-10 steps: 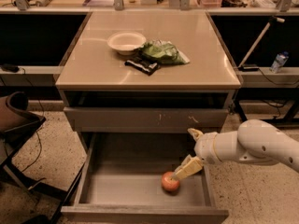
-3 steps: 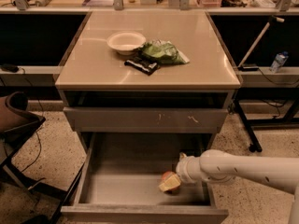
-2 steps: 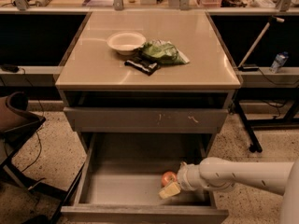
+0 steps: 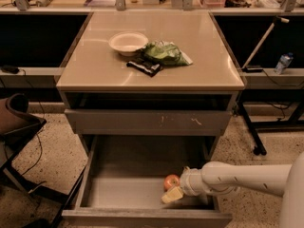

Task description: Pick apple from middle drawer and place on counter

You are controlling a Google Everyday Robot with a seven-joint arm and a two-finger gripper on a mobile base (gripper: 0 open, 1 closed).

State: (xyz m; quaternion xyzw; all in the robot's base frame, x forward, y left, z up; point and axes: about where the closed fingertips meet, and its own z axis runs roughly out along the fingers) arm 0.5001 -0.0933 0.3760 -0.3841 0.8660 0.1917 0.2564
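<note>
Where the gripper [image 4: 175, 190] reaches low into the open middle drawer [image 4: 118, 194], the apple [image 4: 171, 180] lies against it, at its upper edge, on the drawer floor near the front right corner. The gripper is not clamped on the apple. Behind the gripper, the white arm [image 4: 242, 178] extends nearly level to the right. Well above, the desk [image 4: 199, 51] carries a white bowl [image 4: 128, 42], a green bag [image 4: 164, 52] and a dark packet [image 4: 145, 66].

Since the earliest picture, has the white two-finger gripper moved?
Yes: the gripper dropped toward the grey metal drawer's front wall, reaching the small red-orange apple.
</note>
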